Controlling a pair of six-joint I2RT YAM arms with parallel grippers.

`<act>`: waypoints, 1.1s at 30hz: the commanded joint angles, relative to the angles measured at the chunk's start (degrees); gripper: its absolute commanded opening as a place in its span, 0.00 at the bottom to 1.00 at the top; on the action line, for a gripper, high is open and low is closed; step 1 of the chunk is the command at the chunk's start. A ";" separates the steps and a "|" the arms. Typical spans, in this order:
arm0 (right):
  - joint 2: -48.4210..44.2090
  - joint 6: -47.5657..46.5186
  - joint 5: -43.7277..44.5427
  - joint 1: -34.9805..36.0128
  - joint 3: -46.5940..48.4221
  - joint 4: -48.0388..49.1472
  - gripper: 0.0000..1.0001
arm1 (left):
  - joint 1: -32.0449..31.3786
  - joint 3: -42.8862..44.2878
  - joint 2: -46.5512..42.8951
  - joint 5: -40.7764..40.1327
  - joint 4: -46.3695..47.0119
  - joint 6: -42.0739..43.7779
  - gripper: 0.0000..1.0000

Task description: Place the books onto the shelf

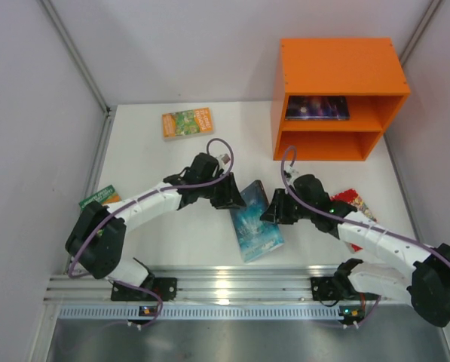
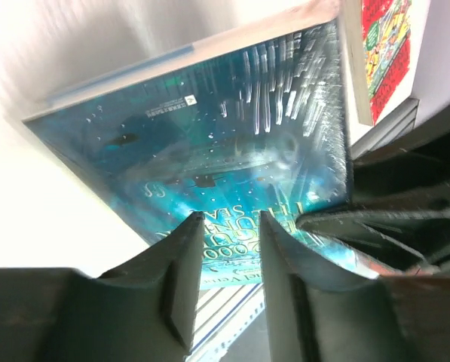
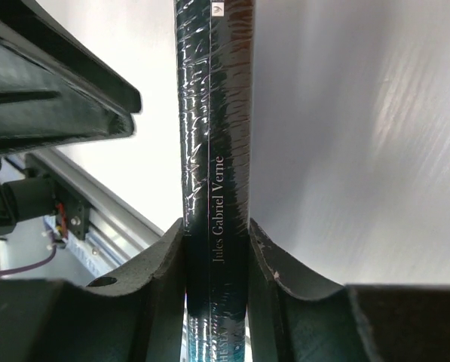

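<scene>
Seemingly a handover; right gripper (image 3: 215,226) grasps the pale teal book (image 1: 256,222) by its spine; left gripper (image 2: 231,219) is released, jaws apart; next, the book probably needs carrying to the shelf (image 1: 338,64).

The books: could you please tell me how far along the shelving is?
Done: one dark blue-purple book lies in the upper compartment of the shelf. In hand: the right fingers are closed on the spine of the pale teal book; the left fingers stand apart by its cover. Remaining: the orange-green book, green book and red book lie on the table.
</scene>
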 commanded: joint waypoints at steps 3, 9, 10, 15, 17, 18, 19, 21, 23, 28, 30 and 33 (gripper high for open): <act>-4.20 6.81 -6.93 -2.71 -6.02 13.88 0.00 | 6.13 -3.85 -8.86 5.10 1.21 2.30 0.53; -13.69 15.43 -9.75 -6.93 -8.92 23.98 0.00 | 15.10 -11.68 -17.92 15.93 4.56 3.79 0.71; -15.27 16.83 -10.71 -7.54 -9.71 25.56 0.00 | 15.28 -12.47 -18.53 17.85 5.17 4.05 0.76; -16.95 26.75 -16.95 -8.34 -11.38 38.66 0.00 | 15.28 -14.67 -21.61 23.85 11.41 0.19 0.84; -17.83 28.97 -17.14 -8.34 -12.17 42.34 0.00 | 15.19 -14.23 -22.05 24.11 11.42 0.45 0.85; -18.36 30.11 -16.88 -8.34 -12.26 42.97 0.00 | 15.19 -13.88 -22.05 24.11 11.07 0.71 0.85; -19.49 30.55 -16.79 -8.34 -12.26 43.41 0.00 | 15.19 -13.45 -22.05 24.37 10.89 0.80 0.85; -21.08 31.52 -16.35 -8.34 -12.18 44.12 0.00 | 15.19 -13.27 -22.14 24.46 10.45 0.98 0.85; -21.70 33.10 -16.52 -8.34 -12.26 45.78 0.00 | 15.10 -13.61 -22.49 24.46 11.06 0.20 0.85; -20.21 38.72 -19.07 -8.34 -14.19 56.74 0.00 | 14.23 -16.24 -23.20 28.15 24.57 -5.60 0.86; -19.51 39.79 -20.38 -8.25 -14.46 58.27 0.00 | 13.61 -17.30 -23.20 28.86 29.67 -10.52 0.84; -19.15 37.60 -21.44 -8.08 -14.37 56.26 0.00 | 12.30 -18.19 -22.23 29.65 37.51 -14.83 0.72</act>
